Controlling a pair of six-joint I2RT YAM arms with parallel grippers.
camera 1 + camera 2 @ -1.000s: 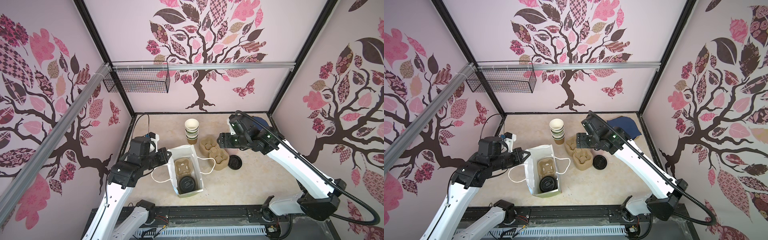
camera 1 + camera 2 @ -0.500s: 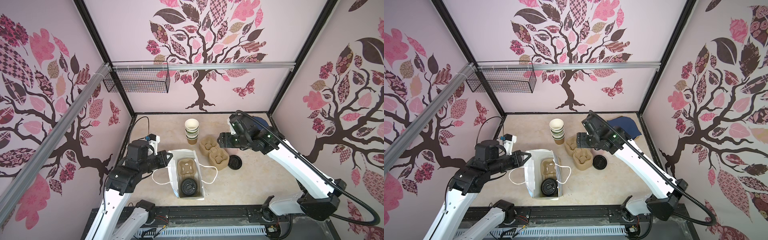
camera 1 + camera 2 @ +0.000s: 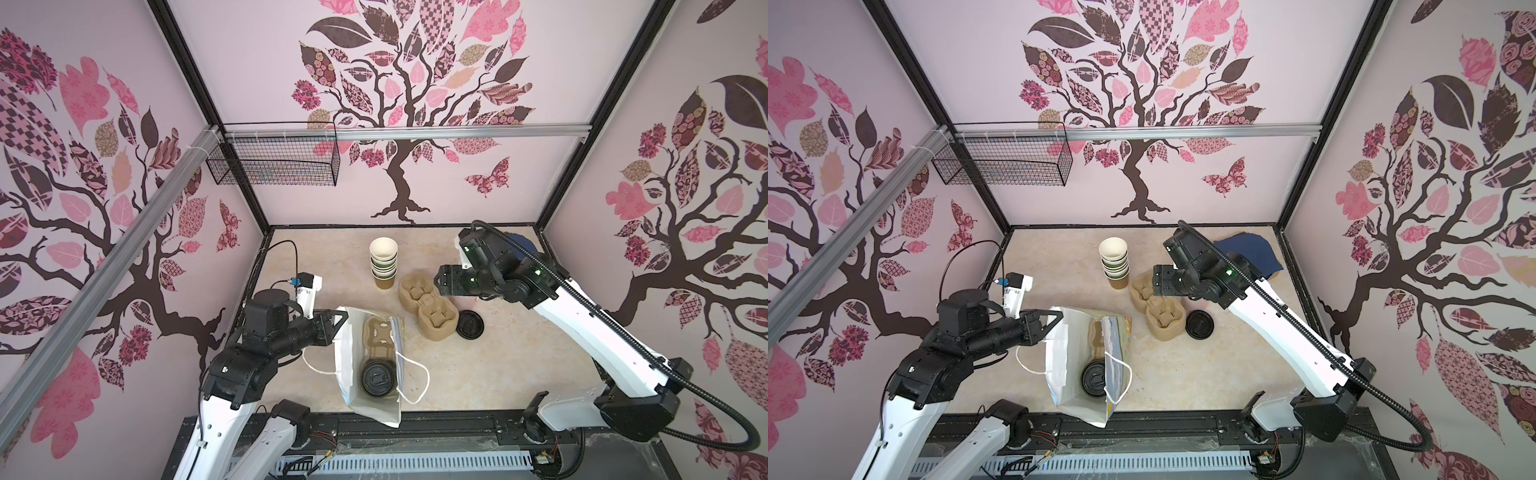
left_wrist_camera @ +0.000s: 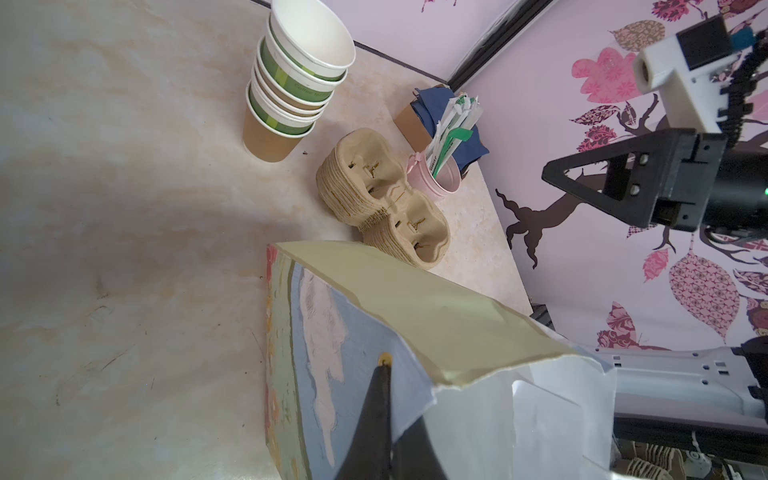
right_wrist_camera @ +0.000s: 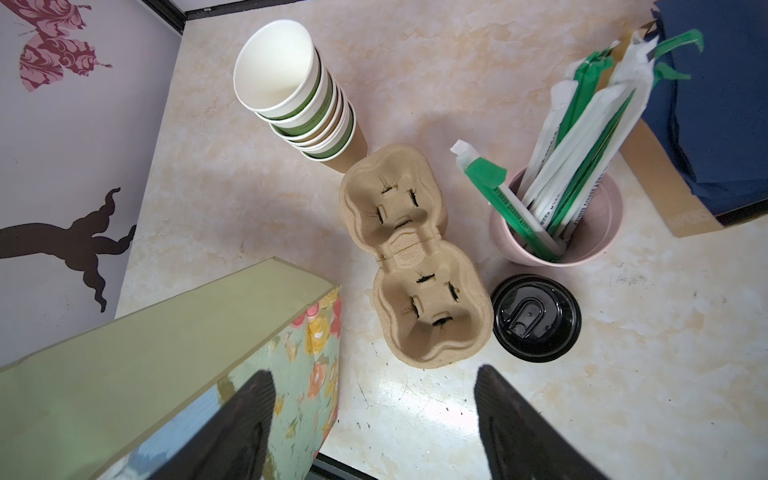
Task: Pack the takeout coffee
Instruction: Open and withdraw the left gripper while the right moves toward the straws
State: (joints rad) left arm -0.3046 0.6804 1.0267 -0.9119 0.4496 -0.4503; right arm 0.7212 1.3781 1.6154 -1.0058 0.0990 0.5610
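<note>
your left gripper (image 3: 338,321), clamped on the rim of the floral white paper bag (image 3: 347,365), is dragging it toward the front edge of the beige marbled table (image 3: 478,374), and the black-lidded paper coffee cup (image 3: 376,377) sits inside, so packing looks well under way; your right gripper (image 5: 380,415) hangs wide, empty.

Bright, even light w/ soft shadows, warped edges, tabletop (image 5: 411,399) glare.

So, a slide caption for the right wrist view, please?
Open right tool near stacked cup carriers, loose black lid and bag.
</note>
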